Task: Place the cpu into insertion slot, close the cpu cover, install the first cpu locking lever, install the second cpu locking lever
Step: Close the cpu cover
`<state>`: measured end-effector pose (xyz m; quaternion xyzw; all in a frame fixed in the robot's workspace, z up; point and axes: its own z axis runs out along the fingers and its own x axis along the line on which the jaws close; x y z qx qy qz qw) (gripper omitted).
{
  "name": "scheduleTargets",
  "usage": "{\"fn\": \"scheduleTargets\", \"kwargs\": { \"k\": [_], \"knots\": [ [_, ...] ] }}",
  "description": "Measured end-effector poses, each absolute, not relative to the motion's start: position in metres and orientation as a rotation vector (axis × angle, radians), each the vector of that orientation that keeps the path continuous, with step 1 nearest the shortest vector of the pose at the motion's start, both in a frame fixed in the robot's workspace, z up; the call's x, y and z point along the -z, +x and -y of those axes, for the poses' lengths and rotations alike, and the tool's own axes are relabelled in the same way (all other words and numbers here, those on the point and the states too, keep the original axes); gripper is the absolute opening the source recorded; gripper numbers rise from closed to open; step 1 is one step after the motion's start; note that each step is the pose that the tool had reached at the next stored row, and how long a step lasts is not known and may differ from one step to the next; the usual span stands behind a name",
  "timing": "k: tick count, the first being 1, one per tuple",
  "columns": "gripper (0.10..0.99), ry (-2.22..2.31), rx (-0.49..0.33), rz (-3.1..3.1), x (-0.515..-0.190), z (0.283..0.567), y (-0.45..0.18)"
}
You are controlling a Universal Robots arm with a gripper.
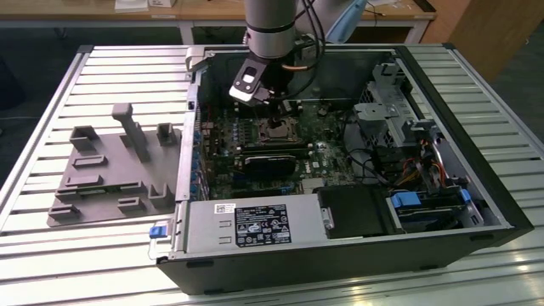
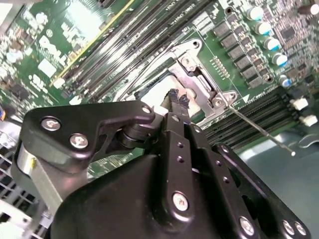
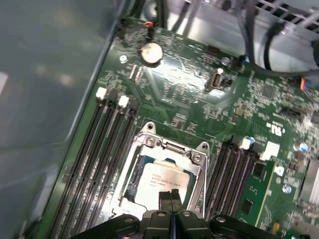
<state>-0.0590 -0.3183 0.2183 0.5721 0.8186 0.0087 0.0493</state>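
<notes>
The gripper [image 2: 178,99] [image 3: 169,195] has its fingers together, nothing clamped between them. The fingertips [image 2: 173,94] rest at one edge of the cpu [image 3: 160,180] [image 2: 155,88]. The cpu lies flat in the slot [image 3: 134,174], pale metal top upward. The cover [image 3: 198,174] lies as a silver frame around the cpu. One thin lever [image 2: 259,130] projects clear of the slot corner, over the board [image 3: 189,99]. Long black memory slots [image 3: 99,149] flank the slot on both sides. In the exterior view, the arm reaches down into the open case [image 1: 340,255], gripper [image 1: 274,118] above the slot. The case lies on a slatted table [image 1: 127,70]. A grey fixture [image 1: 111,172] sits towards the exterior view's left.
</notes>
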Motion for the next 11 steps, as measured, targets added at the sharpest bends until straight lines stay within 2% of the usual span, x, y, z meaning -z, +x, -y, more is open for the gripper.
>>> {"fn": "scheduleTargets", "kwargs": {
  "k": [11],
  "knots": [
    [0.102, 1.495, -0.032, -2.648, -0.2178, 0.3183, -0.059]
  ]
}}
